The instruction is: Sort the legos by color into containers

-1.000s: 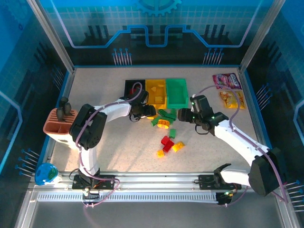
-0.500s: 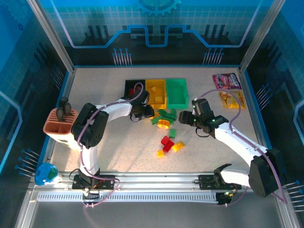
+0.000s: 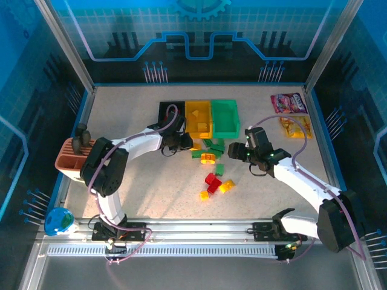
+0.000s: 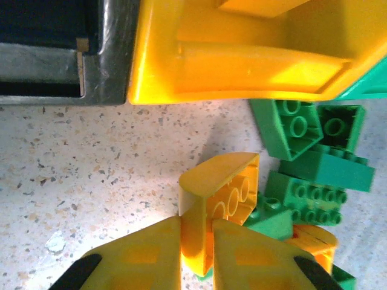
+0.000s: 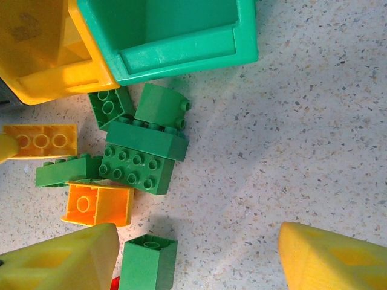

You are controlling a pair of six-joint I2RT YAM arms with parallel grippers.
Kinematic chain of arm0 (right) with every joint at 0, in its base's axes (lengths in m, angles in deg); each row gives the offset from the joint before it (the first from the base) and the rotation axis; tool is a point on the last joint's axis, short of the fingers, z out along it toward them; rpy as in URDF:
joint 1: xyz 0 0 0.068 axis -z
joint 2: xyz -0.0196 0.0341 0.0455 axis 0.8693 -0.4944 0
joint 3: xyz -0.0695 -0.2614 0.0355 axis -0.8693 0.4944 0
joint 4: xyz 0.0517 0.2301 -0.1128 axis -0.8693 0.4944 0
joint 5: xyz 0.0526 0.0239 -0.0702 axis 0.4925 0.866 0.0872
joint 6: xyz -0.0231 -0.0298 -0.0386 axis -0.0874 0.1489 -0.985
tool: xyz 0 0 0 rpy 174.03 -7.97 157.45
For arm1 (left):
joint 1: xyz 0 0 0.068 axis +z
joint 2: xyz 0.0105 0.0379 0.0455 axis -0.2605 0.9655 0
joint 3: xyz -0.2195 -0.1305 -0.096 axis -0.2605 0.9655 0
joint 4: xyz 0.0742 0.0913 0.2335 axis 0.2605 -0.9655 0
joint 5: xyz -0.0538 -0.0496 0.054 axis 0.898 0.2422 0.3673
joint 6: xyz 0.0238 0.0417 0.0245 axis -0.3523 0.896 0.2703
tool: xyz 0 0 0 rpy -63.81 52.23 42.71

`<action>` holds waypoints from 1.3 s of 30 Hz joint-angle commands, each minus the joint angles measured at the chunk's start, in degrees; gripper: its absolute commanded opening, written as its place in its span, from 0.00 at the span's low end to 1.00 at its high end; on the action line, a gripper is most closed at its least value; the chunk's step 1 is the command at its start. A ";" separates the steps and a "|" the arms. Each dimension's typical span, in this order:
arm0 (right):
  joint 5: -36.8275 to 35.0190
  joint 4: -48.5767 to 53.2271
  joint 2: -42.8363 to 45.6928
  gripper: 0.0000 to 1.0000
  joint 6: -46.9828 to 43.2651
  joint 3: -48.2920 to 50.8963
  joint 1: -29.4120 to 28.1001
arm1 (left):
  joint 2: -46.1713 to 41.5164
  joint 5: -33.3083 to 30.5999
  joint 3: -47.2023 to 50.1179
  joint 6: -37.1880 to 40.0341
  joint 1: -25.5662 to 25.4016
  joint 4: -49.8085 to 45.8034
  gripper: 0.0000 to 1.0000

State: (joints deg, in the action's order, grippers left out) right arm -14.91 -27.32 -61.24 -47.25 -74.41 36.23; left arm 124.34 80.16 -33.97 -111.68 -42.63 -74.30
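Top view: left gripper clenched on yellow brick, just in front of yellow bin. Black bin joined at one side, green bin at other. Right gripper released, near green bricks. Red bricks lay apart, nearer arm bases.

Left wrist view: fingers pinched yellow brick over table; green bricks just beside it.

Right wrist view: jaws wide apart, holding nothing. Green bricks lay below green bin.
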 commanded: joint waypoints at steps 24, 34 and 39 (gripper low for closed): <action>-0.24 0.62 5.56 0.71 0.97 2.74 -0.26 | 4.16 -6.68 -20.80 4.71 1.86 -9.18 0.16; -0.36 1.71 8.07 0.71 1.24 3.94 -0.29 | 8.30 -7.49 -28.85 5.02 2.66 -11.99 0.50; 0.46 1.24 7.39 0.71 1.02 3.78 -0.45 | 3.15 -7.64 -22.91 4.66 2.35 -9.02 0.61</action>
State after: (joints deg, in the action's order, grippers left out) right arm -14.54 -26.66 -54.02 -47.01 -71.15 36.06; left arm 132.12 72.88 -59.30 -107.44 -40.33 -83.94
